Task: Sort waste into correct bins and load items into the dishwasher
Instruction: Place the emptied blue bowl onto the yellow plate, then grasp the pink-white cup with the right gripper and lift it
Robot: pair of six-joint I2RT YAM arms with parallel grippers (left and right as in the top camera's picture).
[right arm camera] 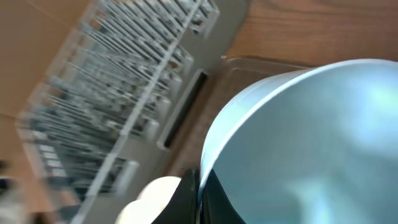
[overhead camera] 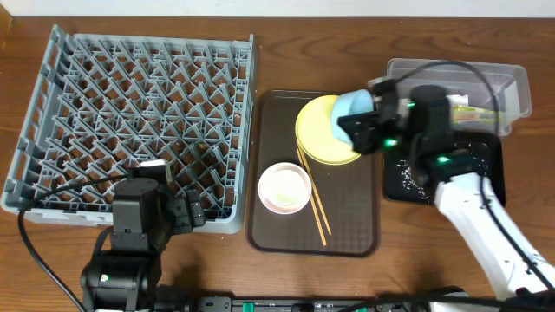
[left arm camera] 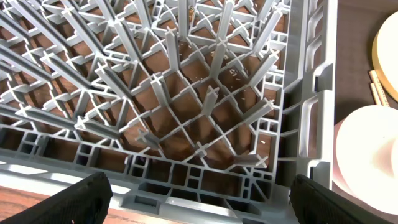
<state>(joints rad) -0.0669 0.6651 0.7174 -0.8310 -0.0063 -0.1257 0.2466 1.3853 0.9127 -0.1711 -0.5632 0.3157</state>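
**Blue bowl in mid-air.** Seen from overhead, the right claw (overhead camera: 362,132) is clenched on the rim of the blue bowl (overhead camera: 351,107). It holds the bowl above the yellow plate (overhead camera: 314,134), at the upper right of the brown tray (overhead camera: 347,217). In the right wrist view a dark finger (right arm camera: 208,199) presses against the bowl's edge.

The rack (overhead camera: 130,95) fills the left of the overhead frame. From the held bowl it lies leftward, across the brown tray, so the next carry would likely run right to left.

The left claw (left arm camera: 199,208) hangs released, fingers spread wide, over the rack's lower right corner. That arm is nearer the rack but holds nothing.

On the brown tray lie the pink bowl (overhead camera: 284,188) and the chopsticks (overhead camera: 312,195). Their long axis runs from upper left to lower right, just beside the pink bowl.

The wrapper (overhead camera: 473,109) sits in the clear tub (overhead camera: 516,82) at the upper right. Crumbs (overhead camera: 401,178) speckle the black tray (overhead camera: 486,149) below the tub.

No brand, label or writing is legible; the wrapper's print is too small to read.
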